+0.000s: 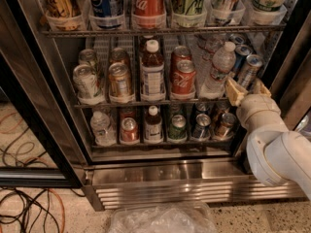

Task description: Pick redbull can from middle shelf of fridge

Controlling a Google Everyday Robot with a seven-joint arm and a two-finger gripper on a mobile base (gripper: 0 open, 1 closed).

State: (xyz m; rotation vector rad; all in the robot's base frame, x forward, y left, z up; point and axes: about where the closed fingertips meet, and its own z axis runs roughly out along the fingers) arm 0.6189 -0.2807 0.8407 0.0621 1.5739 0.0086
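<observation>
Standing on a pale speckled floor (77, 220), a large stainless steel drinks fridge (160, 173) is seen, with its dark door frame (29, 125) at the left and a slatted steel base grille (194, 192) below. Orange and black cables (24, 212) are strewn over the floor at the left, and a crumpled clear plastic bag (160, 220) lies before the grille.

The thin grey wire middle shelf (131, 102) is filled, from left to right, with a pale silver can (86, 81), a copper-coloured can (120, 79), a brown bottle with a white cap (152, 72), red Coca-Cola cans (183, 77) and a clear plastic water bottle (218, 69). At the right end of that shelf the slim blue-and-silver redbull can (250, 71) is found at the front of a row of like cans, just beside the water bottle.

The white arm (277, 149) is raised at the right. Its tan two-fingered hand (247, 88) is held at the shelf's front edge, just below the redbull can. The fingers are spread apart and nothing is held between them.

Tall cans in white plastic cups (148, 21) are ranged on the rack above.
</observation>
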